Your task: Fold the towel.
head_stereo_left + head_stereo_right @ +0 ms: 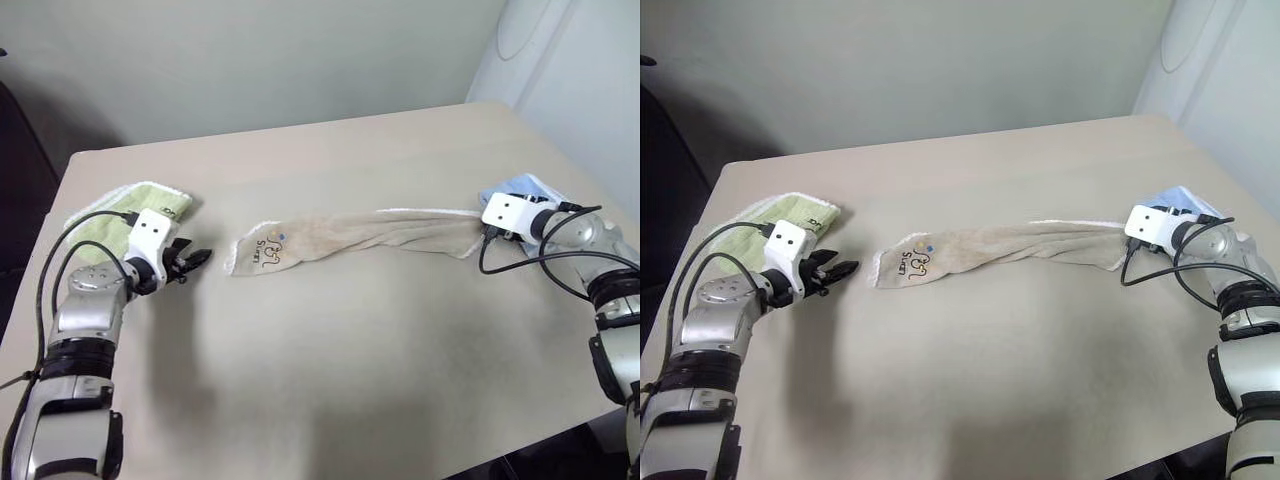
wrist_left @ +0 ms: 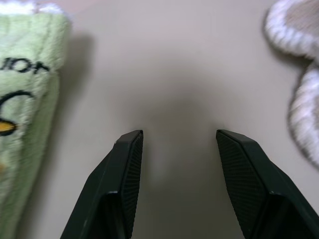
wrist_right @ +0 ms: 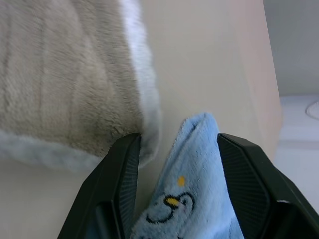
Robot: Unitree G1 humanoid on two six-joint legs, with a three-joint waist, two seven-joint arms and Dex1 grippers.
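Observation:
The beige towel [image 1: 350,235] lies bunched into a long band across the middle of the table, its logo end [image 1: 262,252] on the left. My left gripper [image 1: 195,260] rests low over the table a short way left of that end. It is open, with bare tabletop between its fingers [image 2: 127,164]. My right gripper [image 3: 179,137] is at the towel's right end and is open too. The towel's white-edged end [image 3: 75,99] lies just past one finger [image 3: 122,174], and a corner of the light blue towel [image 3: 192,184] lies between the two fingers.
A folded green towel [image 1: 130,210] lies at the table's left edge behind my left gripper. A folded light blue towel [image 1: 525,188] sits at the right edge under my right wrist. The tan table [image 1: 350,380] has open surface in front and behind.

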